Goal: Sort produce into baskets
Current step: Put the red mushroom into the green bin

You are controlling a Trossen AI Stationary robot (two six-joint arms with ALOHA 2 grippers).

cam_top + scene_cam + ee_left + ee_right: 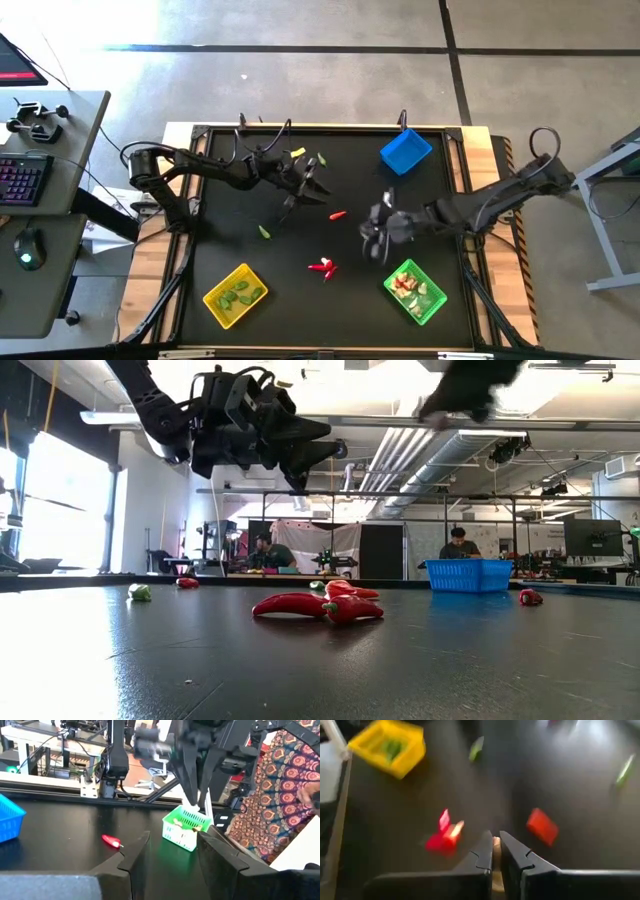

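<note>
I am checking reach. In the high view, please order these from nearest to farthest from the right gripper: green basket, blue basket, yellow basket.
From the right gripper:
1. Green basket, front right.
2. Blue basket, back right.
3. Yellow basket, front left.

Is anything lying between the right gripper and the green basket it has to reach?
Nothing visible. The right gripper, shut on a pale piece, hangs close beside the green basket, with only bare black mat between them. The red chilies lie on its other side.
</note>
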